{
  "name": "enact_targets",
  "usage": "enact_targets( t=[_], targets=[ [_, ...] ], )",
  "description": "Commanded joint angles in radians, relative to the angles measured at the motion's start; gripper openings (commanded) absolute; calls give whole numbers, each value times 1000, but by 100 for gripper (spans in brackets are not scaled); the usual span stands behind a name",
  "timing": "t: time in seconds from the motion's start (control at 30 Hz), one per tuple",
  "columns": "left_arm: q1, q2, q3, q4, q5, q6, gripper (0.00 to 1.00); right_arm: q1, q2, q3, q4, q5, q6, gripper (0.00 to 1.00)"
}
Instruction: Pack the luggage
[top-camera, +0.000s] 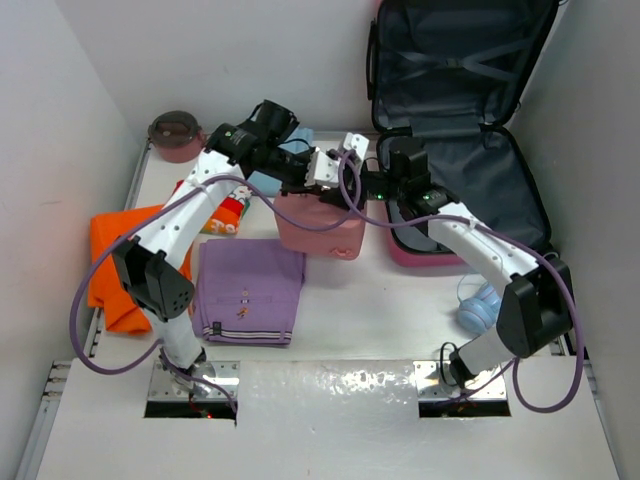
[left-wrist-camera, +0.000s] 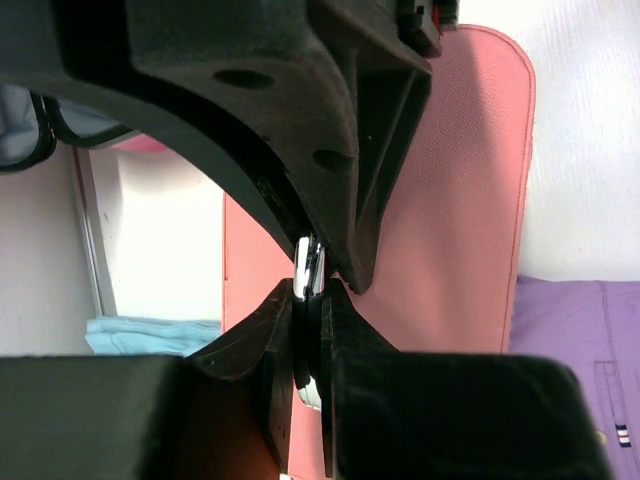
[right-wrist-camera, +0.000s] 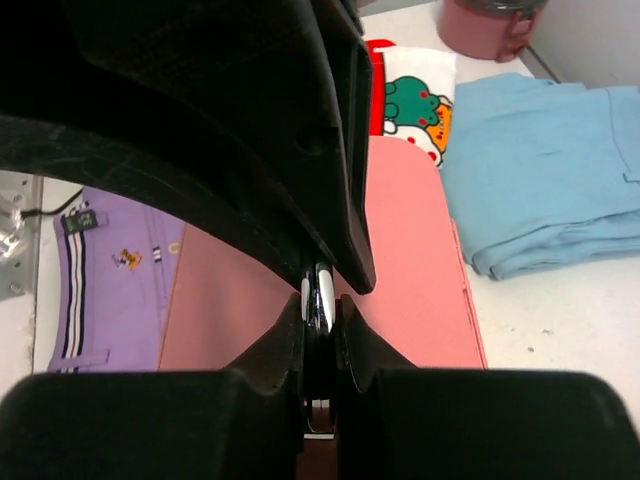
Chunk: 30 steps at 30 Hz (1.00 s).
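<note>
Standing open at the far right corner of the white bench (top-camera: 340, 330), the luggage (top-camera: 470, 180) has its base flat on the surface and its lid upright against the back wall (top-camera: 200, 60). Dark grey lining and crossed straps show inside, and a pink rim edges the near side.

Just left of the luggage's base is a small pink case (top-camera: 320, 232), and both arms meet over it. The left end effector (left-wrist-camera: 308, 282) is pinched narrow on a silver fitting (left-wrist-camera: 305, 262) at the case's top. The right end effector (right-wrist-camera: 318, 300) is nipped just as tightly on a like sliver of silver metal. Whether the case rests on the bench or hangs clear I cannot tell.

Farther left of the luggage lie a folded purple garment (top-camera: 248, 290), a cartoon-printed cloth (top-camera: 225, 212), a folded light blue garment (top-camera: 290, 140) and, farthest, an orange garment (top-camera: 115, 260). A dark red lidded pot (top-camera: 177, 135) sits by the back wall, well left of the luggage. In front of the luggage, beside the right arm, is a pale blue rounded item (top-camera: 478, 308). White side walls (top-camera: 50, 150) close in the bench.
</note>
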Motion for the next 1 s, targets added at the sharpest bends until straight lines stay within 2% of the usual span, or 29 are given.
enact_targets(
  t=[0.0,0.03,0.07,0.13,0.17,0.2,0.23,0.27,0.33,0.4,0.43,0.53,0.63,0.7,0.73,0.8,0.87,0.97],
  targets=[
    [-12,-79,21,97,76,-44,0,-7,-43,-40,116,79,104,0],
    [-12,-85,10,120,62,-78,2,-7,-54,-58,139,102,135,0],
    [-12,-95,-2,141,40,-133,19,-5,-74,-69,184,147,173,0],
    [-10,-102,-6,171,19,-164,34,-5,-91,-93,229,176,212,0],
    [-10,-108,-9,194,11,-207,52,-7,-103,-104,275,196,247,0],
    [-10,-109,-9,212,2,-238,65,-7,-106,-112,294,207,259,0],
    [-9,-115,-7,247,-19,-306,87,-5,-112,-124,317,234,281,0],
    [-7,-120,-4,264,-30,-343,97,-7,-116,-127,323,248,288,0],
    [16,-132,-3,309,-35,-423,100,-7,-116,-126,324,283,295,0],
    [48,-151,-3,393,-52,-593,100,-8,-106,-114,332,332,310,0],
    [56,-163,-3,418,-102,-699,100,-8,-102,-108,341,352,337,0],
    [106,-192,-6,514,-243,-881,100,-11,-77,-62,376,444,396,0],
    [164,-215,4,518,-380,-1006,100,-40,-50,26,424,567,483,0],
    [186,-230,-15,485,-490,-1013,100,-89,-31,58,447,628,514,0],
    [207,-241,-35,482,-515,-1010,100,-112,-28,69,467,648,594,0],
    [228,-276,-116,488,-569,-999,100,-178,-31,89,470,700,641,0],
    [248,-296,-167,491,-586,-984,100,-218,-40,87,460,731,641,0],
    [254,-323,-245,479,-601,-956,100,-281,-73,78,392,800,554,0]
  ],
)
